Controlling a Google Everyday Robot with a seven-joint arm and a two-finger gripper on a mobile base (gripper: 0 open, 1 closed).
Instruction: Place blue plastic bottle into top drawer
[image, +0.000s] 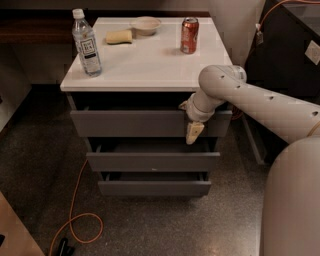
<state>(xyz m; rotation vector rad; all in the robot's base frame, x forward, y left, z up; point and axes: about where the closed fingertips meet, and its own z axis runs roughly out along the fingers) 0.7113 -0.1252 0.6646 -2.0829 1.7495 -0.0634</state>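
The blue plastic bottle (86, 44) stands upright on the white cabinet top (150, 62) near its front left corner, white cap up. The top drawer (135, 123) is pulled out a little, its grey front forward of the cabinet. My gripper (193, 131) hangs at the right part of that drawer front, its cream fingers pointing down over the front. It is far to the right of and below the bottle.
A red soda can (189, 35), a small bowl (145, 24) and a yellow sponge (119, 36) sit at the back of the top. The two lower drawers (152, 161) are also pulled out. An orange cable (75, 210) lies on the floor at left. A dark cabinet (285, 55) stands at right.
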